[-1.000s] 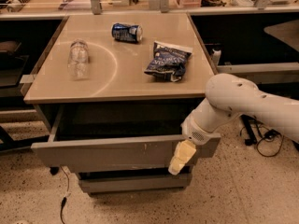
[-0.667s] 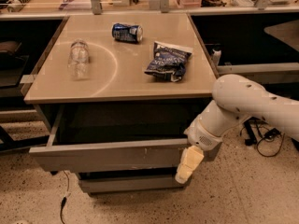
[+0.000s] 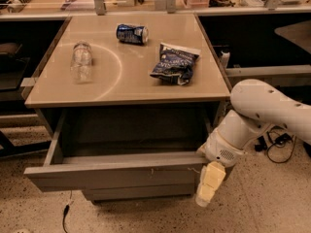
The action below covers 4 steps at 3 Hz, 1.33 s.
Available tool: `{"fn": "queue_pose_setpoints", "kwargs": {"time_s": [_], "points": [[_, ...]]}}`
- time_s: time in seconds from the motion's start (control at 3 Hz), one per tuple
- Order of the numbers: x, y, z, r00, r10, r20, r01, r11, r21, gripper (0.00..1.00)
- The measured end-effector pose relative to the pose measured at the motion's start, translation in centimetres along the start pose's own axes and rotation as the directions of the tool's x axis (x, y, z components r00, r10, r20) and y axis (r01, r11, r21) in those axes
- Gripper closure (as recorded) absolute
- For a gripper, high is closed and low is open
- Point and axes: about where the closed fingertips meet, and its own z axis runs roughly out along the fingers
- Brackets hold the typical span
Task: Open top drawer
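The top drawer [image 3: 116,175] of the grey cabinet stands pulled well out from under the tabletop. Its flat grey front panel has small white scuffs, and its dark grey box interior [image 3: 131,130] shows from above and looks empty. My gripper [image 3: 209,184], pale yellow on the end of the white arm [image 3: 262,110], hangs at the right end of the drawer's front panel, pointing down. Whether it touches the panel is not visible. A narrower grey drawer [image 3: 141,192] shows just below the open one.
On the beige tabletop [image 3: 126,76] lie a clear plastic bottle [image 3: 81,61], a blue can [image 3: 131,33] and a dark chip bag [image 3: 174,63]. Dark shelving flanks the cabinet on both sides. Cables [image 3: 274,140] lie on the speckled floor at the right.
The top drawer has slid further out toward the camera. My gripper and arm have moved forward and slightly right with its front panel.
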Motion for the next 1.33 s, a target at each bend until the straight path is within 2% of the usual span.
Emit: {"fn": "queue_pose_setpoints", "kwargs": {"time_s": [0.33,1.0,1.33], "points": [[1.1,1.4,-0.3,1.0,0.009,-0.007,-0.01,0.9991,-0.042,0.0],[2.2,3.0,-0.8,0.999,0.034,-0.011,-0.034,0.9962,-0.08,0.0],[2.6,4.1,-0.9,1.0,0.017,-0.014,-0.018,0.9945,-0.103,0.0]]}}
